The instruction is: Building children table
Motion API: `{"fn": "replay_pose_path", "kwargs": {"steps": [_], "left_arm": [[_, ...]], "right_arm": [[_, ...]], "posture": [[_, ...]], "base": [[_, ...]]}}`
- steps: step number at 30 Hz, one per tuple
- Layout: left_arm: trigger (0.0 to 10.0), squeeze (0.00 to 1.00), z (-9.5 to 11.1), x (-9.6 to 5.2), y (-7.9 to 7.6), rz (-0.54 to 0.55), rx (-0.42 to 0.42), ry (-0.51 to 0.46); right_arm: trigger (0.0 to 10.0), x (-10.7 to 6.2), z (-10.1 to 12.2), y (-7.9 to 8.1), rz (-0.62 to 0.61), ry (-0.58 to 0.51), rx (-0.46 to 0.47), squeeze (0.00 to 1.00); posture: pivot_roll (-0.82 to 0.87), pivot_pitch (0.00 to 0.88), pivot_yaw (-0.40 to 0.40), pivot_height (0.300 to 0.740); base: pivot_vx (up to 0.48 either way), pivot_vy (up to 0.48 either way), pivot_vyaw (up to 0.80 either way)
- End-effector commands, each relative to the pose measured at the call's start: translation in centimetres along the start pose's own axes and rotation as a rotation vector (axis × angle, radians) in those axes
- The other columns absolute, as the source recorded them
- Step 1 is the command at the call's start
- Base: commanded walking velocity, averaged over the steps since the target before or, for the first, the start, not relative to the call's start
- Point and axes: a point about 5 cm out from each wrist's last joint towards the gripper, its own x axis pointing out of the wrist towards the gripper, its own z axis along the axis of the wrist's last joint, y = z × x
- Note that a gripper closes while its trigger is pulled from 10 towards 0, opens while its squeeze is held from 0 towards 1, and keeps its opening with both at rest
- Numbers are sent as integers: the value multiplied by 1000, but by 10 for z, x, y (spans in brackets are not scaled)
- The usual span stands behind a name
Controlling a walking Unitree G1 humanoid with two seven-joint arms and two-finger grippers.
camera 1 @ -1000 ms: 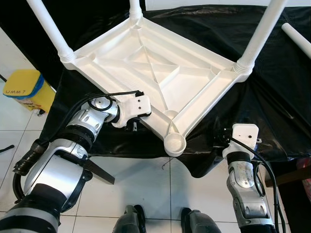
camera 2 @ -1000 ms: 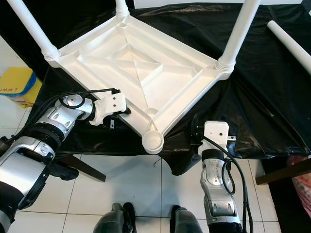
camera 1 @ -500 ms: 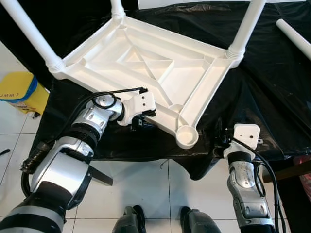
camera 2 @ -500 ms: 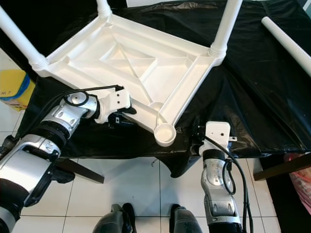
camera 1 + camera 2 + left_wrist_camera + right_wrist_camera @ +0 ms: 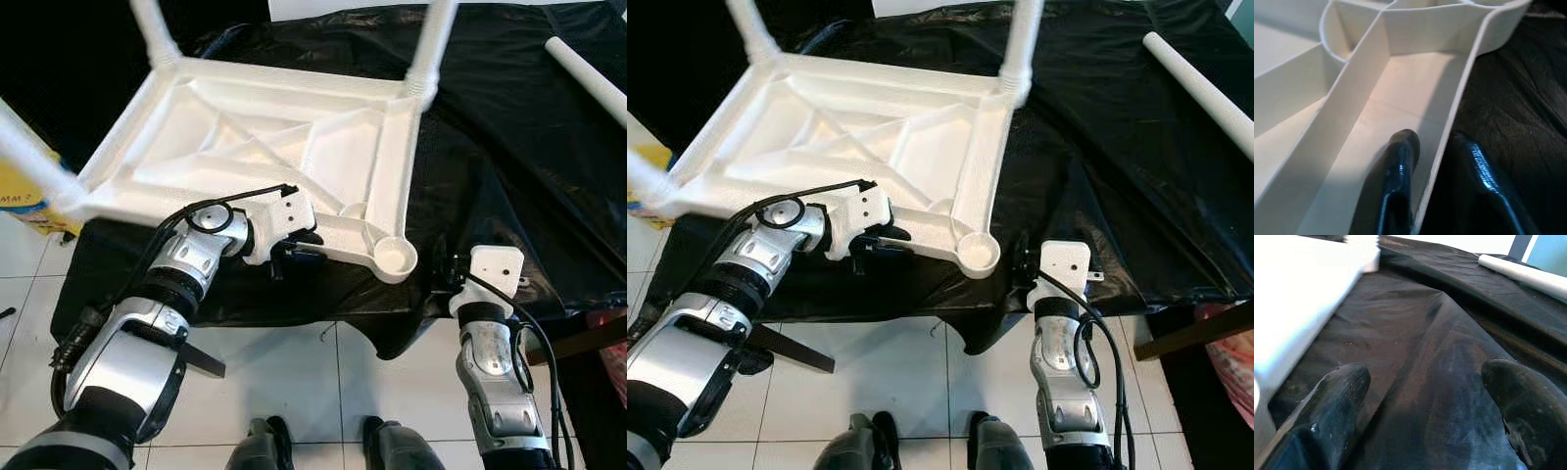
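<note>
Left end effector [image 5: 1437, 161] is clamping the near rim of the upturned white tabletop [image 5: 265, 147]: in the left wrist view one black finger [image 5: 1400, 161] is lying inside the ribbed tray and the other is sitting outside on the black cloth [image 5: 509, 147], with the thin wall pinched between them. From the head camera, this grip is sitting at about 6 o'clock of the tabletop, just beside the empty round leg socket [image 5: 397, 257] at the near corner.

Right end effector [image 5: 1425, 396] is hovering low over the cloth at about 5 o'clock of the tabletop, its two fingers spread wide and holding nothing, apart from the white rim.

One tabletop is lying underside up on the cloth-covered surface. Three white legs are standing in its corners: one [image 5: 431, 44] at 1 o'clock, one [image 5: 155, 29] at 11 o'clock, one [image 5: 24, 157] at 9 o'clock. All three are running out of frame, and the 9 o'clock one is blurred. A fourth, loose leg [image 5: 586, 70] is lying on the cloth at 2 o'clock, its far end cut off. One yellow container [image 5: 24, 201] is peeking out on the tiled floor [image 5: 323, 392], mostly hidden behind the tabletop corner.
</note>
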Motion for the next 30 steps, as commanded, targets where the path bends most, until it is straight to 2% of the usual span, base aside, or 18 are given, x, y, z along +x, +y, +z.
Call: {"fn": "replay_pose_path", "kwargs": {"steps": [1, 5, 6, 7, 8, 12, 13, 14, 17, 19, 20, 21, 24, 26, 27, 30], "left_arm": [[0, 0, -36, -9, 3, 253, -164, 76], [0, 0, -36, -7, 1, 300, -172, 58], [7490, 0, -36, -5, -1, 316, -177, 57], [7490, 0, -36, -5, -1, 316, -177, 57], [10000, 0, -35, -1, -4, 328, -166, 50], [10000, 0, -32, 5, -9, 343, -149, 29], [10000, 0, -23, 7, -12, 346, -145, -29], [10000, 0, -23, 7, -12, 346, -145, -29], [10000, 0, -18, 5, -15, 354, -214, -88], [10000, 0, -18, 5, -15, 354, -214, -88], [10000, 635, -17, 4, -15, 363, -240, -105], [10000, 1000, -17, 3, -16, 366, -250, -108], [10000, 1000, -17, 2, -18, 369, -252, -104], [10000, 1000, -18, 2, -19, 378, -224, -75], [10000, 0, -17, -1, -18, 394, -213, -73], [10000, 0, -12, -7, -13, 441, -204, -86]], "right_arm": [[10000, -2, -6, 1, -5, 29, -4, 0], [10000, 0, -6, 2, -4, 28, -1, 0], [10000, 1, -5, 2, -3, 28, 0, 0], [10000, 1, -5, 2, -3, 28, 0, 0], [10000, 2, -5, 3, -2, 27, 1, 0], [10000, 4, -5, 3, -4, 25, 2, 0], [10000, 7, -4, 1, -14, 17, 1, 0], [10000, 7, -4, 1, -14, 17, 1, 0], [10000, 11, -2, -2, -33, 11, 2, 0], [10000, 11, -2, -2, -33, 11, 2, 0], [10000, 12, -2, -2, -36, 9, 3, 0], [10000, 13, -2, -2, -38, 8, 4, 0], [10000, 15, -2, 0, -37, 5, 8, 0], [10000, 17, -1, 2, -33, 0, 12, 0], [10000, 18, 0, 3, -30, -3, 14, 0], [10000, 21, 1, 4, -27, -11, 21, 0]], "posture": [[-14, 223, 55, 740], [-7, 224, 49, 740], [-6, 225, 49, 740], [-6, 225, 49, 740], [-5, 224, 45, 740], [-6, 223, 45, 740], [-7, 221, 44, 740], [-7, 221, 44, 740], [-5, 216, 39, 740], [-5, 216, 39, 740], [-1, 213, 36, 740], [2, 212, 33, 740], [5, 210, 29, 740], [8, 207, 28, 740], [12, 203, 24, 740], [13, 197, 22, 740]], "base": [[0, 0, 0], [0, 0, 0], [0, 0, 0], [0, 0, 0], [0, 0, 0], [0, 0, 0], [0, 0, 0], [0, 0, 0], [0, 0, 0], [0, 0, 0], [0, 0, 0], [0, 0, 0], [0, 0, 0], [0, 0, 0], [0, 0, 0], [0, 0, 0]]}}
